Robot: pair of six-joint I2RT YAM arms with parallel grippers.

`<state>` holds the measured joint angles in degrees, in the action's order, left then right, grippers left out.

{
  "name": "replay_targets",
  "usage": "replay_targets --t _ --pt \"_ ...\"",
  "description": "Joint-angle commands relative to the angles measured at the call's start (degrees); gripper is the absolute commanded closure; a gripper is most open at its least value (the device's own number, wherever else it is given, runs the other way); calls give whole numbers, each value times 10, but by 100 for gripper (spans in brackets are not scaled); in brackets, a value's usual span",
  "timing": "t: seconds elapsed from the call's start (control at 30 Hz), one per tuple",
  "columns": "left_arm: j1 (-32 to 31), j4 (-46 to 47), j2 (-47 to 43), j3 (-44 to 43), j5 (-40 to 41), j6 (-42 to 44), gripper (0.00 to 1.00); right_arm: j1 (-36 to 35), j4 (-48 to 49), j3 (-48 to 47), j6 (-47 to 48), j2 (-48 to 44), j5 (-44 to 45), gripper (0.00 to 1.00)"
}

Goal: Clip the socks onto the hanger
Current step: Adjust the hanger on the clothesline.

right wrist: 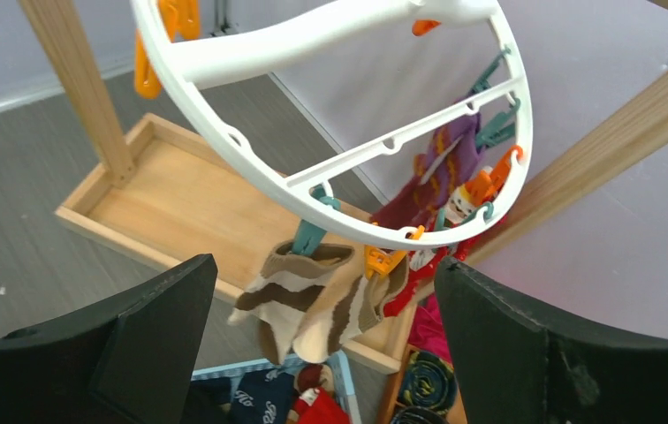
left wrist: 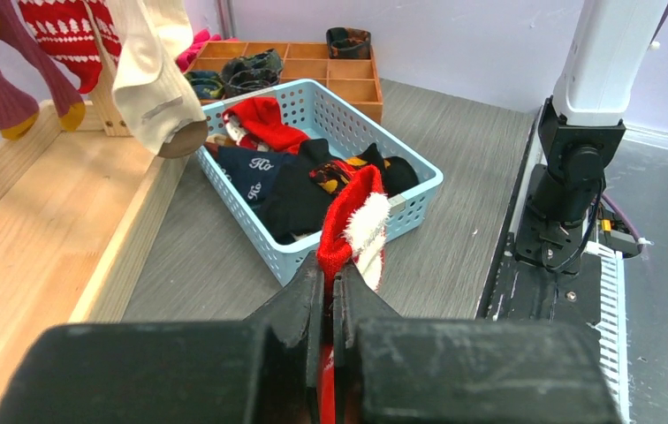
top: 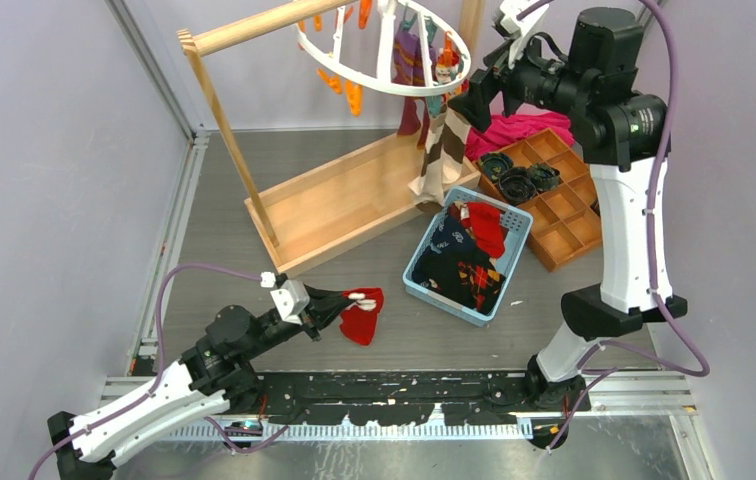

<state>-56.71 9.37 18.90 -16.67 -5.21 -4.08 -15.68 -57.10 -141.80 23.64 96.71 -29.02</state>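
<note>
Left hand (top: 350, 300): lower left, clamped on red sock (top: 362, 320). Right hand (top: 471, 103): upper right, spread apart, beside white hanger (top: 374, 85).

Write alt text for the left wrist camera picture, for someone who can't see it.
The left gripper, shut, holds a red sock with a white cuff up close. Behind it a blue basket of socks sits on the grey table, beside a wooden stand with hung socks above; the right arm stands at right.
</note>
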Motion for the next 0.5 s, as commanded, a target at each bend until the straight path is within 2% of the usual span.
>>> replay_targets --t 0.0,0.17,0.47 --pt "2 28 -6 -16 -8 -1 100 -2 35 2 -59 -17 -49 0" --pt "2 29 -5 -17 -10 -4 100 -13 55 -15 -65 17 -14 0" --pt "2 28 -7 -17 -6 -3 100 -90 32 -15 19 43 89 0"
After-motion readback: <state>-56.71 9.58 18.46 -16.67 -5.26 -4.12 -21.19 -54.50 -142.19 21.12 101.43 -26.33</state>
